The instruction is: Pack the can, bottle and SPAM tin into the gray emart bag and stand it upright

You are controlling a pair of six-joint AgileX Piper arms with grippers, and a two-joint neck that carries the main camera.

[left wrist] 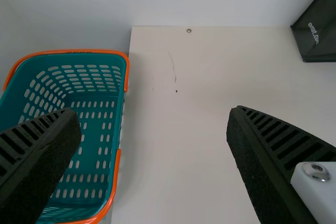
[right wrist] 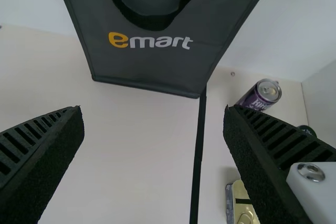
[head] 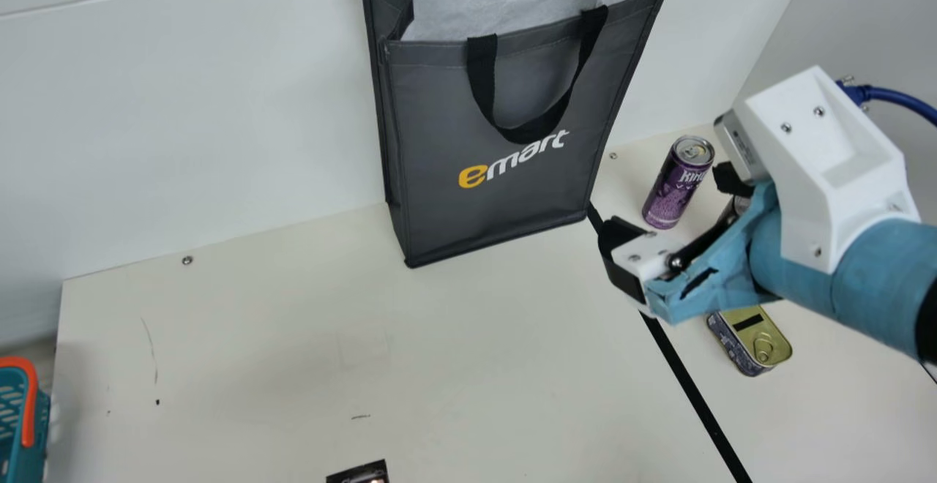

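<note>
The left gripper (left wrist: 153,116) has its 2 fingers wide apart near the teal basket (left wrist: 94,150). The SPAM tin (head: 765,351) lies flat; beyond, the right gripper (head: 675,208) hangs, 2 fingers apart. Farther back, the can (head: 670,190) stands near the upright gray emart bag (head: 505,201).

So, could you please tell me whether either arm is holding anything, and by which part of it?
Nothing is held: the left gripper and the right gripper both stand open.
</note>
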